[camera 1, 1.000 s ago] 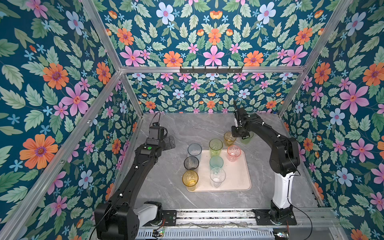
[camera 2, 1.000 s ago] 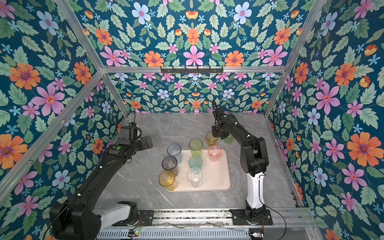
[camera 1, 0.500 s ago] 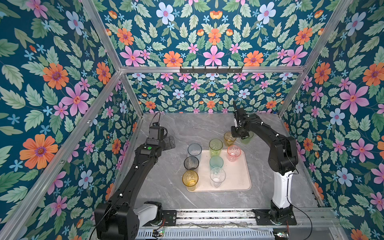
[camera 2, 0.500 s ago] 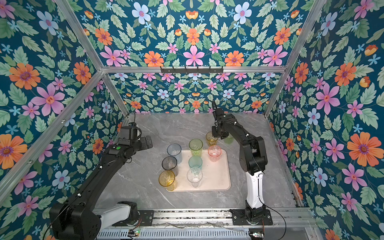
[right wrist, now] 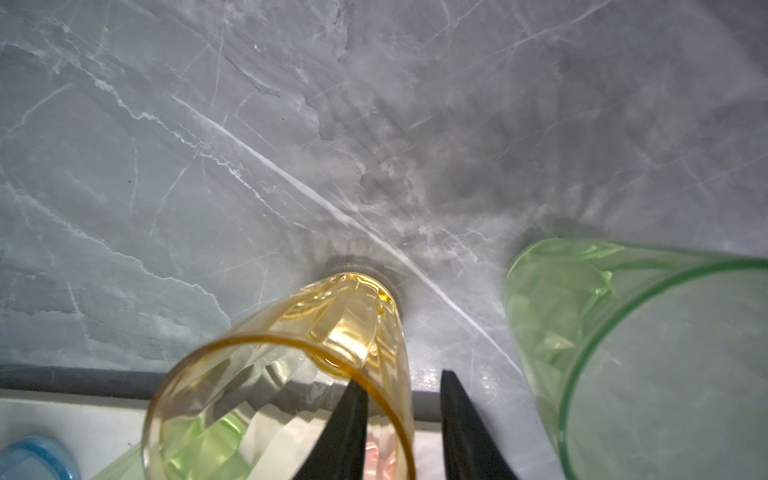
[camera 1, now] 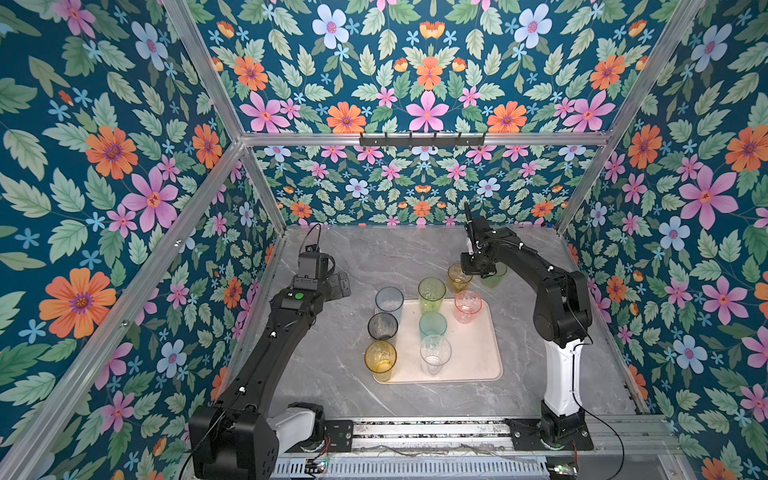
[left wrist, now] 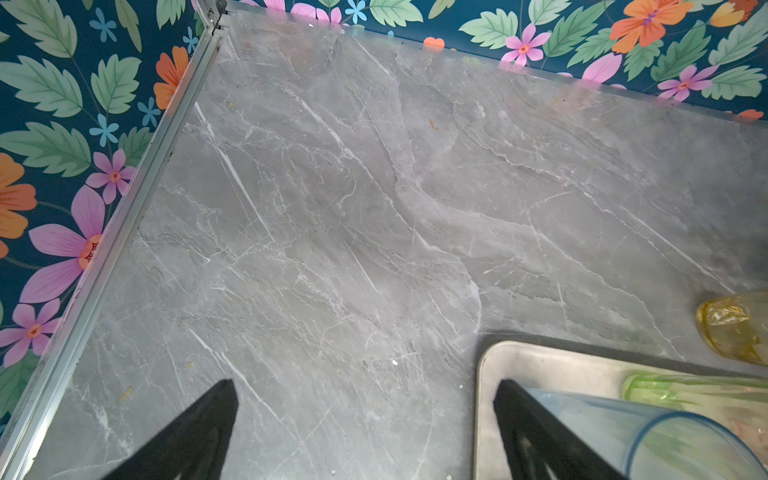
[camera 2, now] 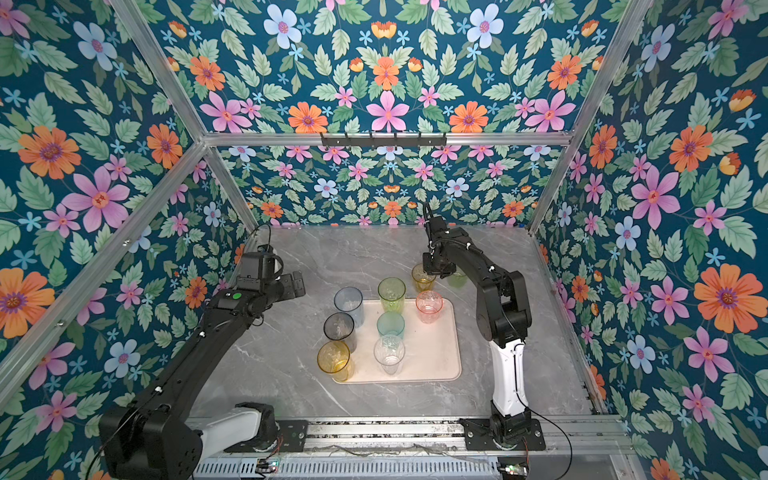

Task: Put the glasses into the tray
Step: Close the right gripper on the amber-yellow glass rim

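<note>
Barely anything has stirred over the last second: the right arm [camera 1: 557, 299] has leaned its elbow a touch toward the middle, and every glass stands where it stood. That arm is at the short amber glass [right wrist: 282, 353], upright on the table [camera 1: 395, 257] just beyond the far right corner of the tray [camera 1: 473, 353]. The right gripper [right wrist: 402, 380] sits astride its rim, one finger inside the glass, its mate outside. The gap is narrow, yet a sliver of marble shows between the outer finger and the wall, so it is not clamped. Just beside it stands the short green glass [right wrist: 623, 332], also on the bare table, half hidden behind the gripper in both top views.

On the tray stand the tall green glass [camera 1: 431, 294] at the far edge, the pink glass [camera 1: 467, 305] right of it, the teal glass [camera 1: 432, 325] in the centre and the clear glass [camera 1: 435, 354] nearer the front. Down the tray's left edge stand the blue glass [camera 1: 389, 302], the smoky grey glass [camera 1: 382, 326] and the tall amber glass [camera 1: 380, 359]; whether their feet are inside the rim I cannot tell.

The left gripper [left wrist: 365, 382] hangs over the table by the tray's far left corner, fingers spread wide, nothing between them.
</note>
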`<state>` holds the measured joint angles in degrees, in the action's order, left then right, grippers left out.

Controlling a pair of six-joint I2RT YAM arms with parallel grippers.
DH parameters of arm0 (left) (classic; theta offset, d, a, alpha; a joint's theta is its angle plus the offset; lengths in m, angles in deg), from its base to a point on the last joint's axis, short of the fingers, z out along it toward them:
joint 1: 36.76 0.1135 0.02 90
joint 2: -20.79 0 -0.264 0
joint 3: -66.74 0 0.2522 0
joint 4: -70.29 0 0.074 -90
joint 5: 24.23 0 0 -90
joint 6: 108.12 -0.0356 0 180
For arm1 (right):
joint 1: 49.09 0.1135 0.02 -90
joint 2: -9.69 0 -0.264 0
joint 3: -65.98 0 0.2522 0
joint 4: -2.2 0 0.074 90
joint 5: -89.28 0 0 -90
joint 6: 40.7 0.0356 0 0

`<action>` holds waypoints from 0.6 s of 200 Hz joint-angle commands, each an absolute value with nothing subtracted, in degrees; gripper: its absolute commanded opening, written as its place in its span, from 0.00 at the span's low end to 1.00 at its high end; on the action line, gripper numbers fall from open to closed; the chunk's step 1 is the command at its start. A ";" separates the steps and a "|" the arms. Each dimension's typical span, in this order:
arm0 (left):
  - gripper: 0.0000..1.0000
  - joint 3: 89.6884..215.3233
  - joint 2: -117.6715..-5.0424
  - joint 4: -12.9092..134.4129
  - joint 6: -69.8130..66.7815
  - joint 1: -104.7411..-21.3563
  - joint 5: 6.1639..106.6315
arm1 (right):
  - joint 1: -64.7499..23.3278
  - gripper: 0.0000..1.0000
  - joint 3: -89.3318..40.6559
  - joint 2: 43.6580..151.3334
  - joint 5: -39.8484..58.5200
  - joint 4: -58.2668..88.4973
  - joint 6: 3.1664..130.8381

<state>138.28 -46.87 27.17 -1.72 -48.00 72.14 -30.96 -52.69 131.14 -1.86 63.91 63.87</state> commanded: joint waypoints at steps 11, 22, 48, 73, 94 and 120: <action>1.00 138.68 -47.06 27.09 -2.11 -48.01 72.01 | -30.99 0.30 -53.49 131.79 -1.32 64.90 64.32; 0.99 138.69 -47.07 27.09 -2.06 -48.01 71.97 | -30.99 0.29 -53.67 132.08 -1.25 64.94 64.33; 0.99 138.69 -47.07 27.00 -2.03 -47.96 71.92 | -30.99 0.24 -54.21 132.64 -0.72 65.27 64.41; 0.99 138.69 -46.98 27.00 -2.04 -47.93 71.96 | -30.99 0.20 -54.53 132.83 -0.54 65.48 64.44; 0.99 138.70 -47.07 27.00 -2.07 -48.00 71.92 | -31.01 0.17 -54.66 132.81 -0.48 65.46 64.42; 0.99 138.69 -47.07 27.00 -2.04 -47.96 71.91 | -30.99 0.13 -55.01 133.00 -0.37 65.69 64.42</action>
